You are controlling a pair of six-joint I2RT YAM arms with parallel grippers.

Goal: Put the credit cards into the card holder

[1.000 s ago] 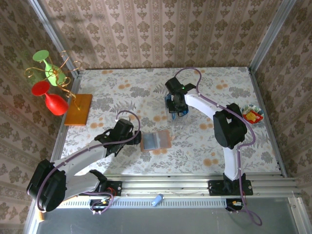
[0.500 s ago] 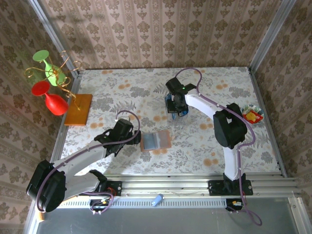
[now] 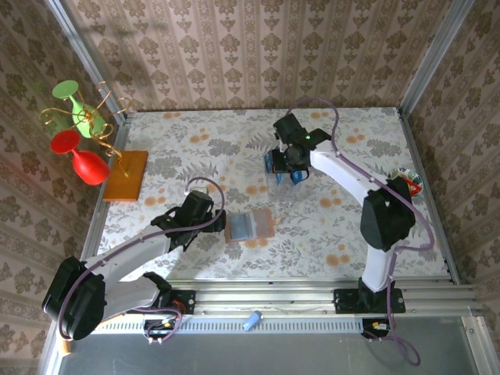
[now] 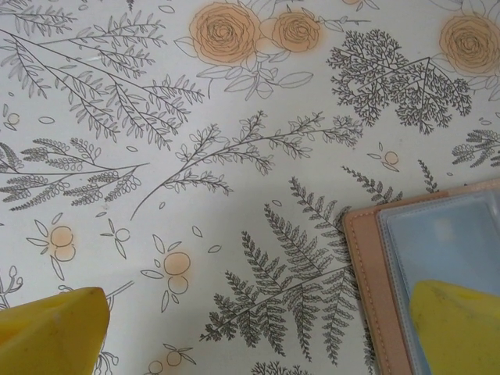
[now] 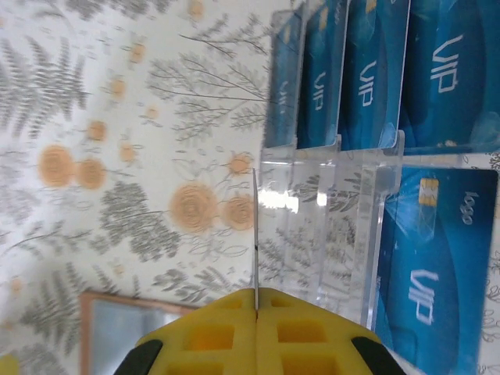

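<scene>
Several blue credit cards (image 5: 367,70) stand in a clear acrylic rack (image 5: 328,226), and one more (image 5: 437,266) lies beside it. My right gripper (image 5: 256,301) is shut on a single credit card (image 5: 255,234) seen edge-on, held just off the rack; from above it (image 3: 285,173) hovers by the blue cards (image 3: 273,162). The card holder (image 3: 250,225) lies open mid-table, tan leather rim (image 4: 367,266) around a greyish pocket (image 4: 445,234). My left gripper (image 4: 258,336) is open at the holder's left edge, one yellow finger (image 4: 457,328) over the pocket.
An orange-brown board (image 3: 126,173) carrying a wire stand with red and green glasses sits at the left edge. A small bowl (image 3: 405,183) of colourful bits is at the right edge. A blue item (image 3: 251,319) lies on the front rail. Metal posts frame the table.
The right gripper closed on a card, and the right arm shifted up and slightly right, away from its earlier spot over the rack. The left arm has not moved.
</scene>
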